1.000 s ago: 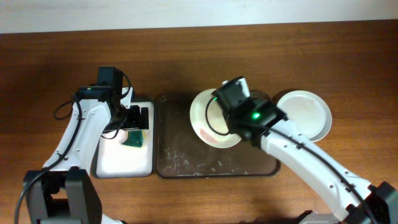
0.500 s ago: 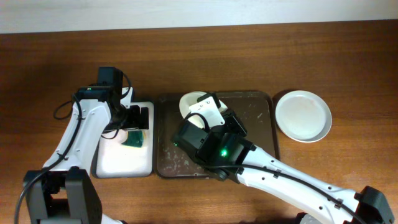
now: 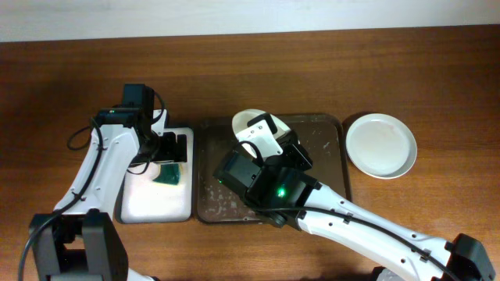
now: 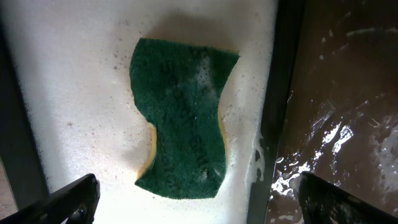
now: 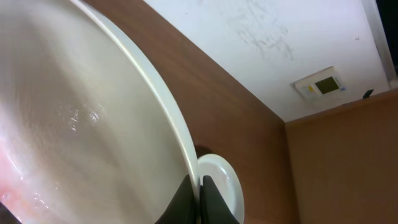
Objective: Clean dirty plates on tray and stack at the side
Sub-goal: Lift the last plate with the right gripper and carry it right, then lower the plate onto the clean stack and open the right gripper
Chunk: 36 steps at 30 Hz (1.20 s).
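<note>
My right gripper (image 3: 262, 134) is shut on the rim of a cream-white plate (image 3: 250, 121) and holds it tilted on edge over the far left part of the dark brown tray (image 3: 324, 129). In the right wrist view the fingers (image 5: 200, 190) pinch the rim, and the plate (image 5: 74, 124) has a pinkish smear low on its face. A clean white plate (image 3: 380, 145) lies on the table right of the tray and also shows in the right wrist view (image 5: 222, 180). A third plate is not in view. My left gripper (image 3: 168, 148) is open above a green sponge (image 4: 183, 124).
The sponge (image 3: 166, 173) lies in foam on a small black-rimmed, white-lined tray (image 3: 148, 204) left of the dark tray. The dark tray's wet floor (image 4: 336, 93) carries foam streaks. My right arm (image 3: 351, 218) crosses the tray's front right.
My right arm has swung the plate from the tray's right side to its far left and tipped it on edge, then nudged it slightly right. The left arm has not moved.
</note>
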Each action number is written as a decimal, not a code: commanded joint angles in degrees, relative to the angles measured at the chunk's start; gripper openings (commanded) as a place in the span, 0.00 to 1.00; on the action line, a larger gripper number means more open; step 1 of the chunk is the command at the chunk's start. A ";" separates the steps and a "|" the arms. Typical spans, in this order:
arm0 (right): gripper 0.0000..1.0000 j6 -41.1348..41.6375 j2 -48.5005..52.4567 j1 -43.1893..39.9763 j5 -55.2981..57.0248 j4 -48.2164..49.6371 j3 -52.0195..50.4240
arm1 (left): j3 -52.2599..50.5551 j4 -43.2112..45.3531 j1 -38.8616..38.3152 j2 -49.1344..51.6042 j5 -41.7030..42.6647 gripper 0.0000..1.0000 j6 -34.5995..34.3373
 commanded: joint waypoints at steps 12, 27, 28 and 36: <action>0.04 18.10 0.15 -59.87 -60.43 -1.11 0.35 | 0.17 -0.11 0.22 -0.61 1.07 0.99 -0.13; 0.48 17.38 11.93 -78.09 -63.10 -4.07 -1.29 | 0.17 -0.09 0.22 -0.61 1.07 1.00 -0.15; 0.56 15.34 12.20 -78.09 -66.03 -4.31 -1.29 | 0.17 -0.09 0.22 -0.61 1.05 1.00 -0.13; 0.73 -6.86 12.17 -68.43 -84.65 -6.62 -1.27 | 0.20 2.49 0.22 -0.61 1.05 0.99 -0.94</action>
